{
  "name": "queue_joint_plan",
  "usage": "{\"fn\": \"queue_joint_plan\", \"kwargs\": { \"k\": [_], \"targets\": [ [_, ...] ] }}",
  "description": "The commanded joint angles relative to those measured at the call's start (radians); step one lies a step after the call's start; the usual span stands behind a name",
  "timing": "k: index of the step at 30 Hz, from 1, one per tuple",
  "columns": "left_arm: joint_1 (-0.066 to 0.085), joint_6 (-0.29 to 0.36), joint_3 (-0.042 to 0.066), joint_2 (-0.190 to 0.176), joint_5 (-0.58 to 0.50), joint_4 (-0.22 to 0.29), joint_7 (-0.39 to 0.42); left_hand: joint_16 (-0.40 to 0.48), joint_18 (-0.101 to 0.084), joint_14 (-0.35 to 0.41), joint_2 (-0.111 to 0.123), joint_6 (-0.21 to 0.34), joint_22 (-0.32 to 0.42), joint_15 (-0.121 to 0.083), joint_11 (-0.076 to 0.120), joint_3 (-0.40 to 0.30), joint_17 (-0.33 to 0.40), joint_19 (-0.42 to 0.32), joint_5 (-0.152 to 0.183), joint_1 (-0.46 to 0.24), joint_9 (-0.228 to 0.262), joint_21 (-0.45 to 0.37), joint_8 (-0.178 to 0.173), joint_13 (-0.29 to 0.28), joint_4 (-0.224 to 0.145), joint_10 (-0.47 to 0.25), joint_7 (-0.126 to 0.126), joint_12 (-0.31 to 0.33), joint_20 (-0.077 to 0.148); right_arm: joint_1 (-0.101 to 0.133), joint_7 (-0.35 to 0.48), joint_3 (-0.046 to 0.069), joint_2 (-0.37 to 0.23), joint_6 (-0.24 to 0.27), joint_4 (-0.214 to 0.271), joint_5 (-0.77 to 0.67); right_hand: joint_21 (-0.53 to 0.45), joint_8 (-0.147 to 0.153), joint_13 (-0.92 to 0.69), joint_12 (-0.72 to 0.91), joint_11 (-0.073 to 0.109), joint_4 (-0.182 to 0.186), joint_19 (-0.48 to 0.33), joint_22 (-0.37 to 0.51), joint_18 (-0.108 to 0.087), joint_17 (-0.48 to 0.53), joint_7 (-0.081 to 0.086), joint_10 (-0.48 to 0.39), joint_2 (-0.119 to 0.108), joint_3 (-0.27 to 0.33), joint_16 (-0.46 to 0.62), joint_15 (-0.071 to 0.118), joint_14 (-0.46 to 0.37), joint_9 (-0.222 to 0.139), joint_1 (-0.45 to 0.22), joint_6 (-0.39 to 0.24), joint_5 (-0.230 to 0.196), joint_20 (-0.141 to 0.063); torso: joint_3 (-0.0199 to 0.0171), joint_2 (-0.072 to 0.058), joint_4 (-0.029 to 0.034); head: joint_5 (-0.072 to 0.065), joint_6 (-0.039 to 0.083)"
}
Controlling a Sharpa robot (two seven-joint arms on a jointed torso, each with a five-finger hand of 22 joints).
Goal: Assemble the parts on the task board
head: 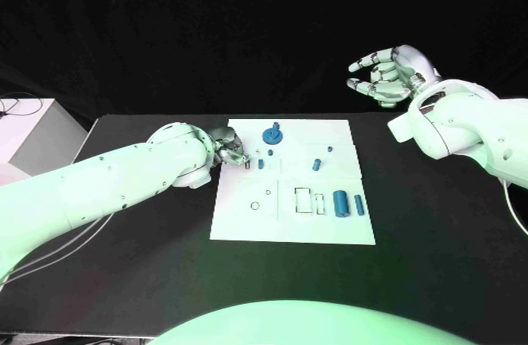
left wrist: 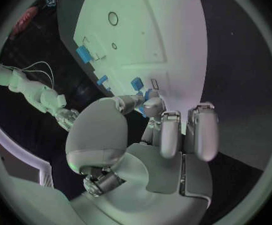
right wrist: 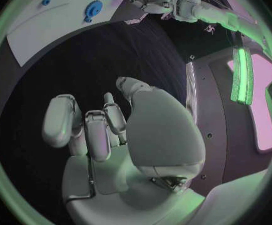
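Curling over the board's left edge, my left hand (head: 228,148) has its fingertips (left wrist: 149,103) bunched around a small part (left wrist: 149,94); it looks pinched there, though the fingers cover most of it and I cannot make out its shape. My right hand (head: 385,74) hangs in the air beyond the table's far right corner, well away from the board, fingers (right wrist: 89,130) loosely bent and apart, nothing in them.

My own left forearm hides the table just left of the board (head: 330,230) and a strip of that edge. Around my left fingertips lie a small blue peg (head: 261,162) just beside them and, further back, a blue gear (head: 272,136) standing near the board's far edge. Toward the middle is a short slanted piece (head: 317,163), with a tiny blue dot (head: 328,146) behind it. On the nearer right part sit a thick blue cylinder (head: 341,203) and a thinner pin (head: 358,204) side by side, next to rectangular outlines (head: 303,200). A small ring outline (head: 255,205) marks the near left area.

Everything rests on the black table (head: 440,253); the white board lies flat in its middle. A pale box (head: 33,131) stands off the table's left side, with a dark backdrop behind.
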State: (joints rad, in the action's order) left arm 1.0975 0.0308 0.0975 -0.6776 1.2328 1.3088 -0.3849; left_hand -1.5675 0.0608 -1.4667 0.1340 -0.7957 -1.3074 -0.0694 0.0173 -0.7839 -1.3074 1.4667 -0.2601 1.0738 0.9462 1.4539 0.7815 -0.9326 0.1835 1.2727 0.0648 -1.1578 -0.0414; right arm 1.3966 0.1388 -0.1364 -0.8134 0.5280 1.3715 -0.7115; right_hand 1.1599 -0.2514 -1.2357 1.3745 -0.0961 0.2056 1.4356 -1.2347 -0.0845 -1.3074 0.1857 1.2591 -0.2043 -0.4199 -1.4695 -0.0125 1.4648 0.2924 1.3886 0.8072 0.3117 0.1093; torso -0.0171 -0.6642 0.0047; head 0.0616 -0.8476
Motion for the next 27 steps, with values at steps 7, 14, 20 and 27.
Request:
{"fn": "queue_joint_plan", "kwargs": {
  "k": [7,14,20,27],
  "targets": [
    [0.005,-0.204,0.018,0.000,-0.109,-0.018,-0.008,-0.003,-0.016,-0.104,-0.011,0.002,-0.071,-0.007,0.001,-0.172,-0.263,0.014,-0.003,0.003,-0.001,0.004,0.001,0.007,-0.166,0.005,-0.008,0.010,0.008,0.000,0.005,0.000,0.001,-0.013,-0.001,-0.007,-0.004,-0.004,0.000,-0.002,0.000,0.000,-0.006,0.001,-0.009,-0.089,0.000,-0.001,0.002,-0.003,0.004,0.001,0.062,-0.001,-0.009,-0.008,0.003,0.000,-0.0005,0.000,0.0001,-0.001,-0.002],
    [0.019,-0.283,0.028,0.019,-0.127,-0.059,-0.014,-0.003,-0.016,-0.104,-0.010,0.002,-0.070,-0.007,0.001,-0.172,-0.263,0.013,-0.003,0.003,-0.001,0.003,0.000,0.009,-0.168,0.004,-0.008,0.012,0.008,0.000,0.005,0.000,0.003,-0.012,-0.002,-0.007,-0.004,-0.004,0.000,-0.002,0.000,0.000,-0.006,0.001,-0.009,-0.089,0.000,-0.001,0.002,-0.003,0.004,0.001,0.062,-0.001,-0.009,-0.008,0.003,0.000,-0.0001,-0.002,-0.0013,0.000,-0.004],
    [0.035,-0.281,0.034,0.038,-0.097,-0.087,-0.006,-0.003,-0.016,-0.104,-0.009,0.002,-0.071,-0.007,0.001,-0.173,-0.263,0.014,-0.003,0.003,-0.002,0.003,-0.001,0.007,-0.169,0.005,-0.008,0.011,0.008,0.000,0.005,0.000,0.004,-0.012,-0.001,-0.007,-0.004,-0.004,0.000,-0.002,0.000,0.000,-0.006,0.001,-0.009,-0.089,0.000,-0.001,0.002,-0.003,0.004,0.001,0.062,-0.001,-0.009,-0.008,0.003,0.000,-0.0005,-0.001,-0.0006,0.000,-0.006],
    [0.041,-0.240,0.035,0.048,-0.055,-0.098,0.013,-0.003,-0.016,-0.104,-0.009,0.001,-0.071,-0.007,0.001,-0.173,-0.263,0.014,-0.003,0.003,-0.002,0.004,-0.001,0.008,-0.170,0.005,-0.008,0.012,0.008,0.000,0.005,0.000,0.005,-0.012,-0.001,-0.007,-0.004,-0.004,0.000,-0.002,0.000,0.000,-0.006,0.001,-0.009,-0.089,0.000,-0.001,0.002,-0.003,0.004,0.001,0.062,-0.001,-0.009,-0.008,0.003,0.000,0.0002,0.000,0.0007,-0.001,-0.006]
  ]
}}
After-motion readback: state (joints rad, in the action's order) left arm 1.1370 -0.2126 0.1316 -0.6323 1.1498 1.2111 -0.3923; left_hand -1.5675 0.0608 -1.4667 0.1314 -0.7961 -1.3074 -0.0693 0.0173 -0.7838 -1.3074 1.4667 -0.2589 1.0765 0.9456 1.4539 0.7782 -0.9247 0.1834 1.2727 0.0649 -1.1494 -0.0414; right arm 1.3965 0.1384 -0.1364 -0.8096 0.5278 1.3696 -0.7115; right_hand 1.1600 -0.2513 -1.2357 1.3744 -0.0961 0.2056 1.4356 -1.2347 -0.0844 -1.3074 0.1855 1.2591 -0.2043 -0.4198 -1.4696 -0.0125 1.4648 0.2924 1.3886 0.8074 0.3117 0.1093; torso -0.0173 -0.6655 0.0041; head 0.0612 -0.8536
